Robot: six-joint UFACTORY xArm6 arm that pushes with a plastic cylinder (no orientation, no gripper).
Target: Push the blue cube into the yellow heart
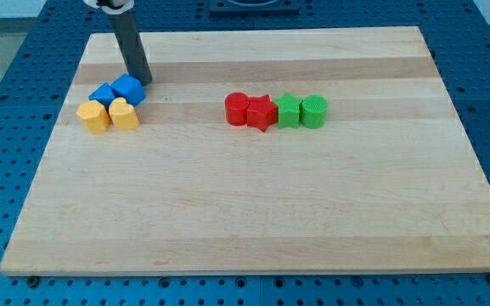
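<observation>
The blue cube [128, 88] sits at the view's left of the wooden board, touching the yellow heart [124, 114] just below it. A second blue block [104, 93] lies against the cube's left side, above a yellow block [93, 117] that touches the heart's left. My tip [143, 81] is on the board right behind the blue cube, at its upper right corner, touching or almost touching it.
A row of blocks stands at the board's middle: a red cylinder [237, 109], a red star [261, 113], a green star-like block [289, 110] and a green cylinder [314, 111]. The wooden board [253, 204] rests on a blue perforated table.
</observation>
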